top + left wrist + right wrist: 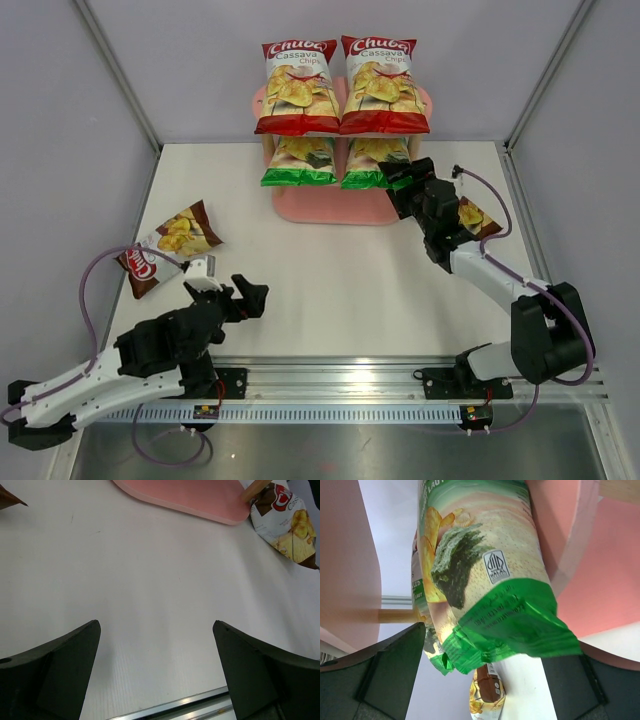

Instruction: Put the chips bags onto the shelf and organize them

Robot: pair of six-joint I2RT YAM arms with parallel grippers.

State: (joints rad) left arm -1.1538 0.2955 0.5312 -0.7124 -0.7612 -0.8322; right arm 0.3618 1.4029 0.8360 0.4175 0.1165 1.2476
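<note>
table (pixel 340 285) middle open; shelf (pixel 330 213) top tier filled by red bags (pixel 298 85), middle by green bags (pixel 300 160), bottom board bare; brown bag (pixel 170 245) lies left.

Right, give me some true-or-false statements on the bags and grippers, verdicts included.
Two red bags stand on the top tier of the shelf. True.
Both brown bags are on the shelf. False: the left brown bag and the right brown bag lie on the table.
The left gripper is open and empty. True.
The right gripper is at a red bag. False: it is at the right green bag.
</note>
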